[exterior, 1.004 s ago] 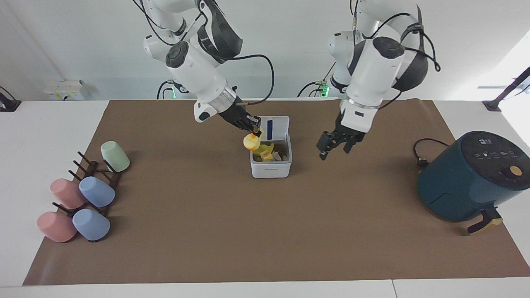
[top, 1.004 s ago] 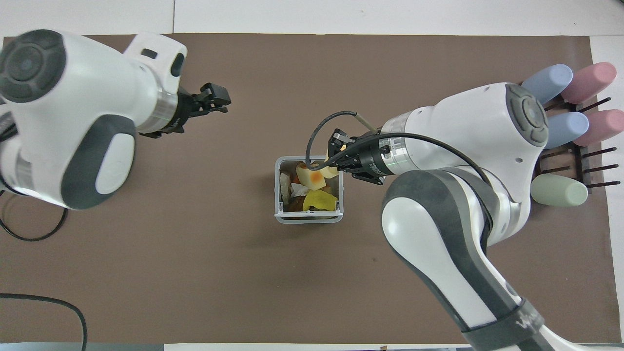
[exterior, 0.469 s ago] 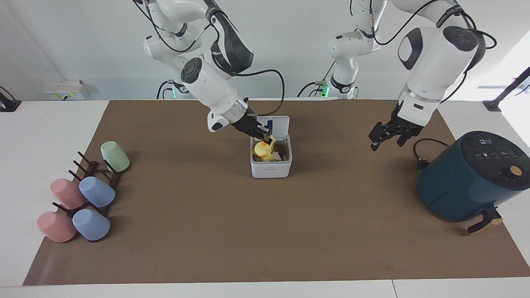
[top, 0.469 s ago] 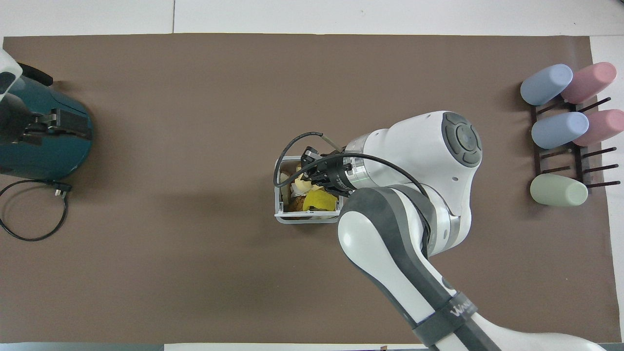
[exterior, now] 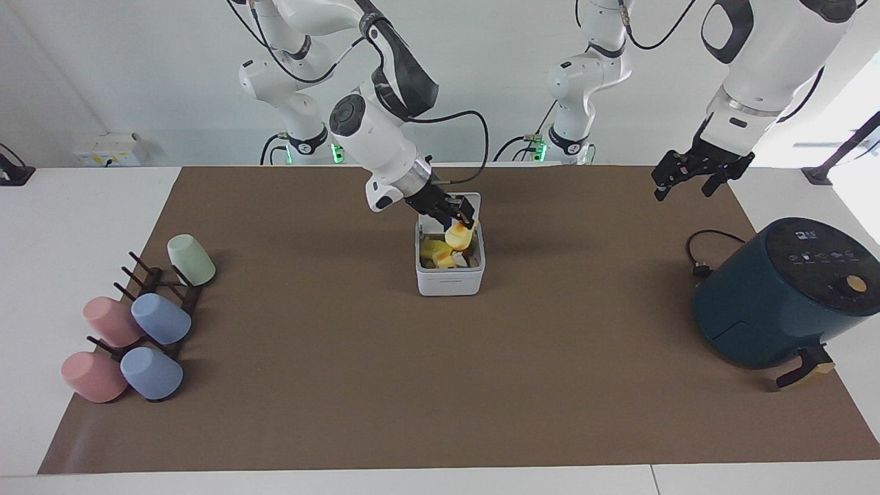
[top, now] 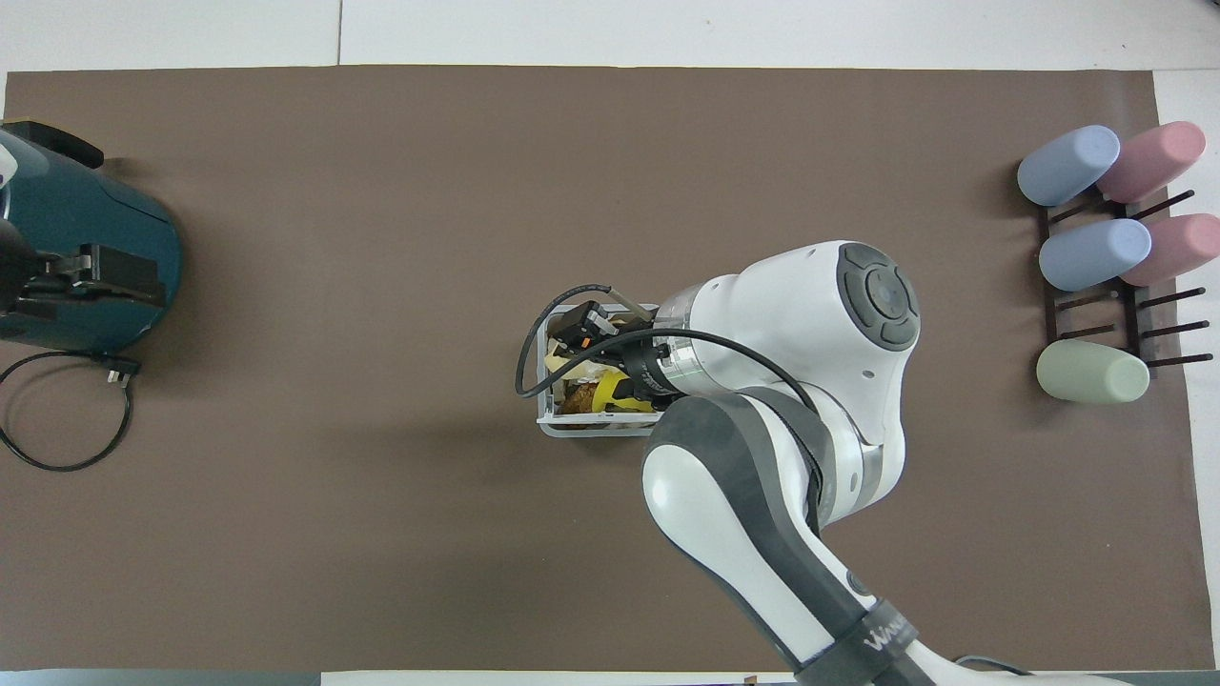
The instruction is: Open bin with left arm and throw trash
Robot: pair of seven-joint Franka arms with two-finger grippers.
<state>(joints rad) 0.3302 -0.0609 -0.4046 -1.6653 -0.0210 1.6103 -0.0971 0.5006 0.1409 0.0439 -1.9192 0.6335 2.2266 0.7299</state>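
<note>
We see the right gripper (exterior: 462,221) letting go of the yellow slab (exterior: 457,236) over the open bin (exterior: 450,282); the left gripper's (exterior: 693,175) fingers look apart

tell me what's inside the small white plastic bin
Yellow and orange food scraps fill the small white plastic bin. The right gripper is letting go of a yellow, orange-spotted slab over it. The arm hides the rest from overhead.

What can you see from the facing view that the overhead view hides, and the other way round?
Only the facing view shows the yellow piece of trash being released by the right gripper over the open bin, and the raised lid beside it. Only the overhead view shows all of the air fryer's coiled cord. Both show the bin with trash in it, the air fryer, the cups on their rack, and the left gripper waiting above the air fryer's end of the table.
</note>
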